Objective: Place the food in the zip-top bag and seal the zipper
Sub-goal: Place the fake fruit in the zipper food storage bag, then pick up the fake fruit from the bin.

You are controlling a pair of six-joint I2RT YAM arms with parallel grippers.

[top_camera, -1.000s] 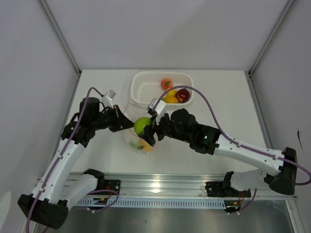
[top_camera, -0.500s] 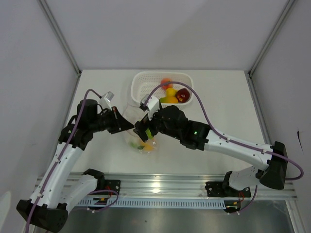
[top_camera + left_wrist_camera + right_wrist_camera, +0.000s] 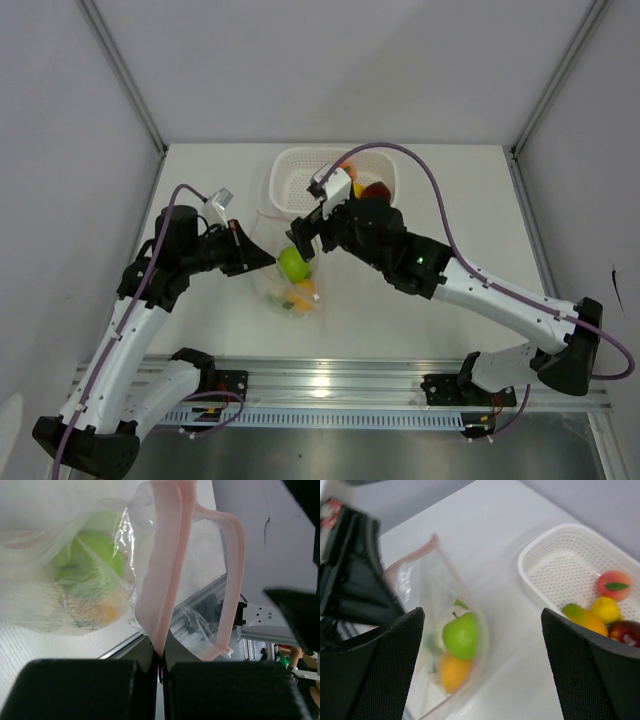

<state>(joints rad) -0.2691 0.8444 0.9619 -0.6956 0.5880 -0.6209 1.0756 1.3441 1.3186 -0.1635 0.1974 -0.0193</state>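
Seeing left pincer [image 3: 159, 655] clenched on the zipper [image 3: 167, 555], pinching the red-pink strip between its jaws and holding up one lip of the zip-top bag [image 3: 262, 285]. The bag sits a bit left of the tabletop [image 3: 450, 200] centre with its mouth gaping, and the other strip bows away from the pinched one. Right pincer [image 3: 306, 232] is released, jaws spread wide with nothing between them, and it hangs above the bag on the side facing the basket [image 3: 283, 175]. Green apple [image 3: 460, 635] is inside the bag, resting on an orange fruit [image 3: 453, 672], with the white-green leafy vegetable [image 3: 442, 622] just behind it, partly hidden. I read all three through the clear plastic from both wrist views, though the right wrist view is blurred. The white perforated basket is at the far edge of the tabletop, just beyond the bag. It holds the peach [image 3: 614, 583], yellow citrus [image 3: 606, 608], mango [image 3: 582, 617] and dark red apple [image 3: 626, 631], bunched in its right end. The zipper is not sealed.
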